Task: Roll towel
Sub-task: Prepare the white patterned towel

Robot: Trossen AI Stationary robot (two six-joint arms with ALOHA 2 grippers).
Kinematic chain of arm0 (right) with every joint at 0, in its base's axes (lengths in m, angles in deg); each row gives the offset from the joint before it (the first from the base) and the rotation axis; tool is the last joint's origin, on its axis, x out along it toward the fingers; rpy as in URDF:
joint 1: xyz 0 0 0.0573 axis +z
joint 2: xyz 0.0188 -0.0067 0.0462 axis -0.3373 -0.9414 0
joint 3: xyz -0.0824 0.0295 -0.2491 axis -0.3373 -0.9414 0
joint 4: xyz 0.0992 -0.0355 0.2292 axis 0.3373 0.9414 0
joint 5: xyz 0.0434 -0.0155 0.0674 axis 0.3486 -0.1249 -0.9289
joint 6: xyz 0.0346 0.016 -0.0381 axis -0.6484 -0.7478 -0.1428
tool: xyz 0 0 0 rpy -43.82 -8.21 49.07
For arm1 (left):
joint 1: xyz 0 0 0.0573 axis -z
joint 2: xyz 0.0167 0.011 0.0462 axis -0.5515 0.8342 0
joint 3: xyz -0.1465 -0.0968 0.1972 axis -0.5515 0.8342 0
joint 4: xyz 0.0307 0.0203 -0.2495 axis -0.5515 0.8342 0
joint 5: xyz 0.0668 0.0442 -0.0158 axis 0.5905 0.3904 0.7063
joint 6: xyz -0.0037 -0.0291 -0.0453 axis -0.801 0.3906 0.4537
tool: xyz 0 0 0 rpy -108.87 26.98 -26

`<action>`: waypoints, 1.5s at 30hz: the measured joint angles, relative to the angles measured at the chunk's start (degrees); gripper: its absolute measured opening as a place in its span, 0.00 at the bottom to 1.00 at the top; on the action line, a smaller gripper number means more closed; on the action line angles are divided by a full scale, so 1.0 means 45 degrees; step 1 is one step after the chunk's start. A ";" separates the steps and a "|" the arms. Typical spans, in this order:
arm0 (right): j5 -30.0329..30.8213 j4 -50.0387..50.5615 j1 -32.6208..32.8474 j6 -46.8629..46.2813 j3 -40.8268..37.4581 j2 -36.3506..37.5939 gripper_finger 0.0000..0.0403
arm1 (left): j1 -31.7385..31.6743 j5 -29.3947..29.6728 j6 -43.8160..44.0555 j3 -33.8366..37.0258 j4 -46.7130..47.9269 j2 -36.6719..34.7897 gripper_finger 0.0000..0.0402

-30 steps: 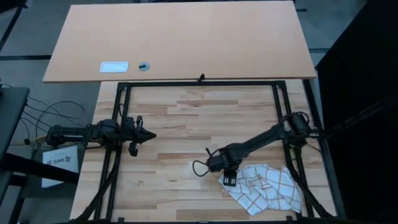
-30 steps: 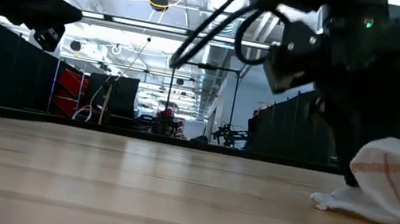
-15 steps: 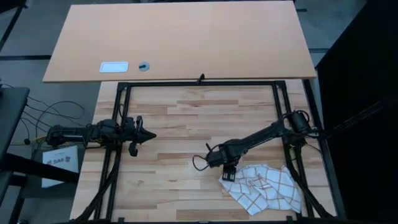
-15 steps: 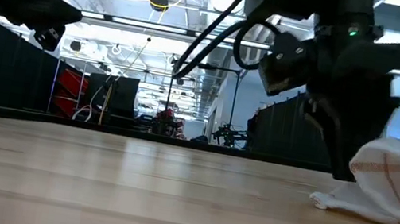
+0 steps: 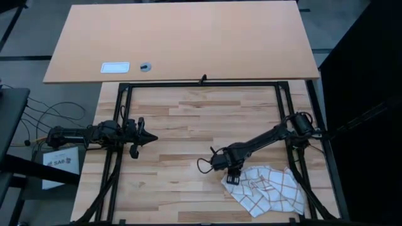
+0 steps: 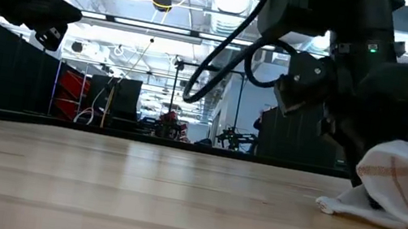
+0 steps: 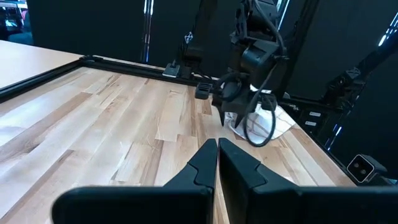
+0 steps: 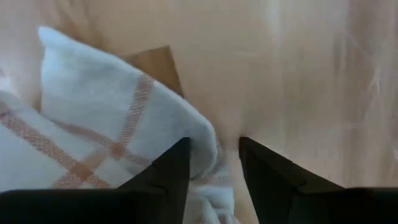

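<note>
The right hand (image 5: 232, 180) has dropped onto the left corner of the crumpled towel (image 5: 269, 191), fingers narrowed around a fold; the left hand (image 5: 152, 136), shut, has not moved above the table (image 5: 182, 125).

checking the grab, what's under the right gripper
The right gripper is down on the far-left edge of the crumpled towel, a fold of cloth between its fingers. What the towel covers is hidden.
</note>
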State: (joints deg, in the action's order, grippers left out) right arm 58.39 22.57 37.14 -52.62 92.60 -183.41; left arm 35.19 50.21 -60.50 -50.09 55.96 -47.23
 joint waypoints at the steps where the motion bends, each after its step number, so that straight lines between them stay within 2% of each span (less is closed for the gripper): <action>1: 0.0005 -0.0039 0.0000 0.0000 0.0000 0.0000 0.25 | -0.0005 0.0000 0.0003 0.0000 0.0000 0.0000 0.00; 3: -0.0019 -0.0162 -0.0006 0.0043 0.0000 0.0000 0.14 | -0.0005 0.0000 -0.0012 0.0000 0.0000 0.0000 0.00; 5: -0.0663 -0.0517 -0.0093 0.0371 0.0000 0.0000 0.04 | -0.0005 0.0000 -0.0003 0.0000 -0.0004 0.0000 0.00; 8: -0.1146 -0.0771 -0.0278 0.0316 0.0125 0.0012 0.01 | -0.0004 0.0000 0.0094 0.0005 -0.0005 -0.0004 0.00; 18: -0.0626 -0.1773 -0.1977 0.2030 0.3682 0.0131 0.00 | -0.0005 0.0000 0.1114 0.0010 -0.0005 -0.0005 0.00; 23: -0.0002 -0.1652 -0.3267 0.2751 0.4300 0.0147 0.00 | -0.0005 0.0000 0.1202 0.0010 -0.0005 0.0000 0.00; 27: 0.1722 -0.2208 -0.4163 0.3310 0.5056 0.0212 0.00 | -0.0005 0.0005 0.1023 0.0010 -0.0005 0.0000 0.00; 29: 0.3194 -0.1580 -0.4609 0.3730 0.5744 0.0453 0.00 | -0.0005 0.0005 0.1060 0.0015 -0.0010 0.0000 0.00; 31: 0.4039 -0.0885 -0.5294 0.3919 0.6222 0.0796 0.00 | -0.0005 0.0005 0.1174 0.0019 -0.0041 0.0000 0.00; 33: 0.4012 -0.1557 -0.5782 0.4669 0.6450 0.1127 0.00 | -0.0005 0.0005 0.1220 0.0019 -0.0049 0.0000 0.00; 36: 0.2453 -0.2233 -0.5722 0.6139 0.7067 0.1311 0.00 | -0.0005 0.0015 0.1362 0.0024 -0.0077 0.0005 0.00; 38: 0.2090 -0.1919 -0.5584 0.6285 0.7325 0.1316 0.00 | -0.0005 0.0022 0.1244 0.0034 -0.0112 0.0000 0.00; 39: 0.2181 -0.1641 -0.5593 0.6251 0.7334 0.1316 0.00 | -0.0005 0.0026 0.1164 0.0034 -0.0108 0.0005 0.00; 42: 0.4124 -0.0692 -0.6126 0.6111 0.7305 0.1427 0.00 | -0.0005 0.0048 0.1187 0.0034 -0.0116 0.0005 0.00; 45: 0.4225 -0.0565 -0.6431 0.6110 0.7305 0.1847 0.00 | -0.0005 0.0066 0.1173 0.0034 -0.0146 0.0005 0.00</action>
State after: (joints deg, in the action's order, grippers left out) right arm 77.40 20.03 8.20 -25.12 125.47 -175.10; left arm 35.17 50.51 -55.22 -49.93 55.30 -47.21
